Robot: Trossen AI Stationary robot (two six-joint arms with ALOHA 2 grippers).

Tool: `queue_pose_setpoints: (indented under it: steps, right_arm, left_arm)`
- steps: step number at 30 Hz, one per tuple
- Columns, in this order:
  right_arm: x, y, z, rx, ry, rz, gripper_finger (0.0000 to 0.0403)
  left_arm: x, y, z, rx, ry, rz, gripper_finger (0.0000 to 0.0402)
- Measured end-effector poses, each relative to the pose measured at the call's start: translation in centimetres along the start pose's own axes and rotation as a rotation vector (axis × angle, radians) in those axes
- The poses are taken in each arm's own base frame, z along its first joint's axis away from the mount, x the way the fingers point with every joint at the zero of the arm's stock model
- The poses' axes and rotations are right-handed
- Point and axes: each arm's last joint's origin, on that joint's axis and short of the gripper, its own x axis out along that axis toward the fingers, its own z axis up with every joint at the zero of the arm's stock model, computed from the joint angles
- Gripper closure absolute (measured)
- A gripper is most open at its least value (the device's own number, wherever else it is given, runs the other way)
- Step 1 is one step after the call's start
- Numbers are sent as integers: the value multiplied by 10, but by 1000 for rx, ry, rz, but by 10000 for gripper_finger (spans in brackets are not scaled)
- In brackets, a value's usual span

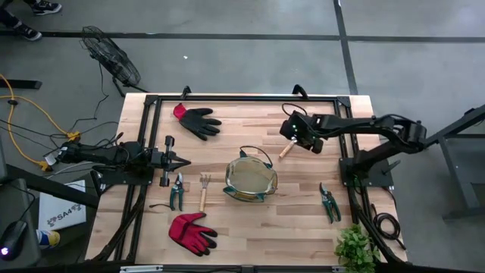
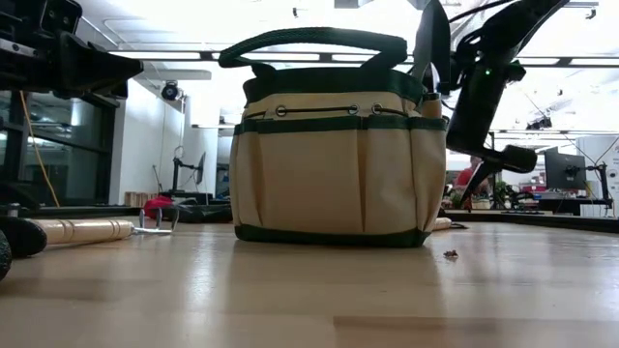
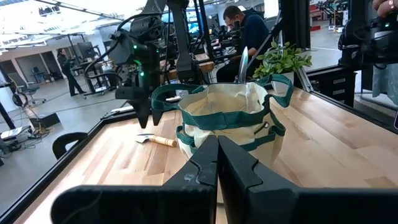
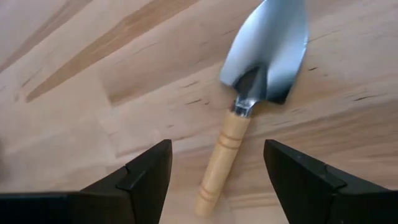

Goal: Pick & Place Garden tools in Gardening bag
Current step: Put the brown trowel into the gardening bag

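**Hovering over the trowel, right arm set above the wooden handle**

Reaching in from the table's 3 o'clock side, the right gripper (image 1: 292,130) hangs above a wooden-handled trowel (image 4: 255,93) that lies flat on the boards at about 1 o'clock from the gardening bag (image 1: 251,180). Its two fingers (image 4: 146,171) stand wide apart, one to each side of the handle, with nothing between them but the tool below; they are not touching it. The silver blade points away from the wrist camera, the handle toward it.

The bag sits upright near the table's centre, its mouth open and loop handles raised; the left wrist view shows a silver blade (image 3: 243,64) sticking up out of it.

The left gripper (image 1: 180,161) waits at 9 o'clock from the bag, well apart from it, fingers pressed together and holding nothing.

Loose on the table: a black-and-red glove (image 1: 197,120) at 11 o'clock from the bag, a red glove (image 1: 192,231) at 7 o'clock, a pair of green-handled pruners (image 1: 176,193) and a wooden-handled fork (image 1: 204,192) at 8 to 9 o'clock, and a second pair of pruners (image 1: 330,202) at 4 o'clock. A leafy plant (image 1: 356,249) stands at the table's 5 o'clock corner.
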Motion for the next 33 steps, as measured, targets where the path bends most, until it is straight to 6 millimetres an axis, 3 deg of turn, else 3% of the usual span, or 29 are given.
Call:
queue_pose_setpoints:
  steps: [12, 19, 33]
  right_arm:
    - [11, -4, 15, 193, -64, -73, 156]
    - [14, -10, 24, 216, -98, -130, 156]
    - [28, -6, 18, 209, -43, -135, 156]
  left_arm:
    - [0, 0, 0, 0, 0, 0, 402]
    - [0, 0, 0, 0, 0, 1, 402]
    - [0, 0, 0, 0, 1, 2, 402]
